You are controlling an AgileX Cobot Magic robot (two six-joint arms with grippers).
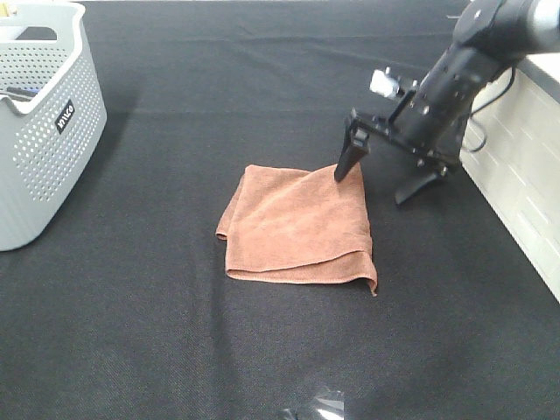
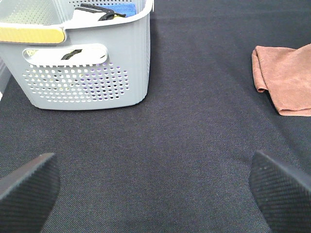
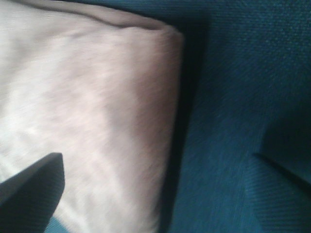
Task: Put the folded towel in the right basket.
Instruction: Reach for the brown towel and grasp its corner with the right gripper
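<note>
In the high view, the towel point(image 1: 297, 223) lay flat at mid-table point(image 1: 131, 350). It was judged soft, light and limp, best pinched through all layers at its 2 o'clock corner. There the right gripper point(image 1: 372, 187) was spread wide and empty. A basket point(image 1: 44, 131) stood at 10 o'clock, well apart, with bare room between.

In the left wrist view, the left gripper point(image 2: 155, 194) gaped, empty.

In the right wrist view, the towel's edge was straddled.

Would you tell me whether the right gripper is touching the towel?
Cannot tell. In the exterior high view the right gripper has one finger over the towel; neither contact nor gap shows plainly.
</note>
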